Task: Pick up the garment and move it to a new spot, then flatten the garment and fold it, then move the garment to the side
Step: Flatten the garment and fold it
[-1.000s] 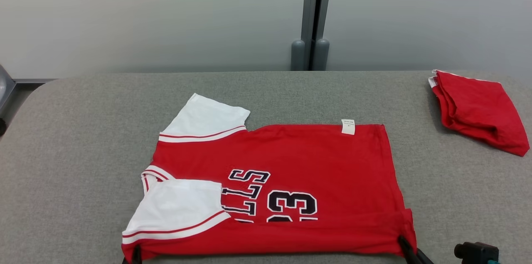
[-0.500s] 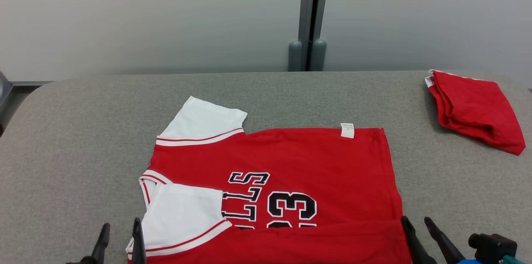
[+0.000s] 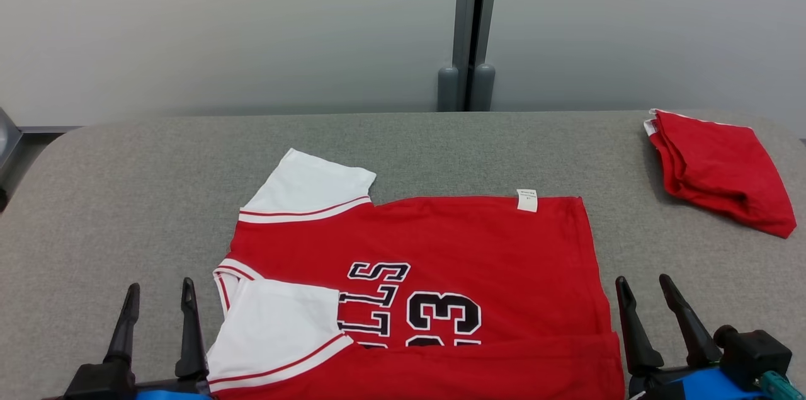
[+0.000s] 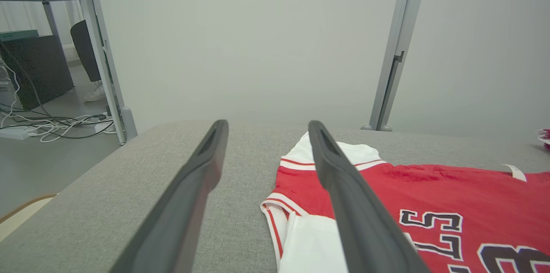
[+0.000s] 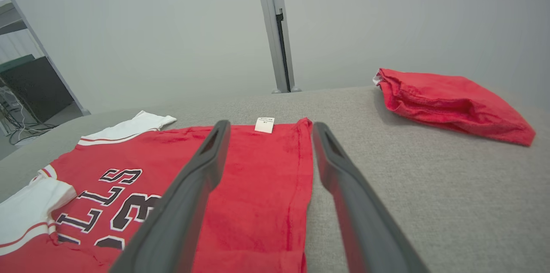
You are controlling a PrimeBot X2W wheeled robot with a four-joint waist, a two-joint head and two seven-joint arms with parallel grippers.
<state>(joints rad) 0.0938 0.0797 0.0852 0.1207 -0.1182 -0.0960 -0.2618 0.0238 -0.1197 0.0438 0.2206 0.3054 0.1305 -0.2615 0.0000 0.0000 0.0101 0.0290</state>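
The garment (image 3: pixel 441 242) is a red jersey with white sleeves and black lettering, lying flat on the grey table, its near edge folded over onto itself. It also appears in the left wrist view (image 4: pixel 429 195) and the right wrist view (image 5: pixel 240 170). My left gripper (image 3: pixel 158 291) stands open just left of the near white sleeve, holding nothing. At the jersey's near right corner my right gripper (image 3: pixel 645 283) is open too, with nothing between its fingers. In the wrist views both pairs of fingers, left (image 4: pixel 266 124) and right (image 5: pixel 270 126), hover spread above the cloth's edges.
A second red garment (image 3: pixel 721 167), folded, lies at the table's far right corner, also in the right wrist view (image 5: pixel 451 101). A grey post (image 3: pixel 469 28) stands behind the table (image 3: pixel 126 198). Off the table's left are a shelf frame (image 4: pixel 99 49) and floor cables (image 4: pixel 47 124).
Both grippers let go of the jersey's near corners, opened, and rose clear of the cloth. The folded-over near edge stays lying on the jersey. The camera shifted slightly.
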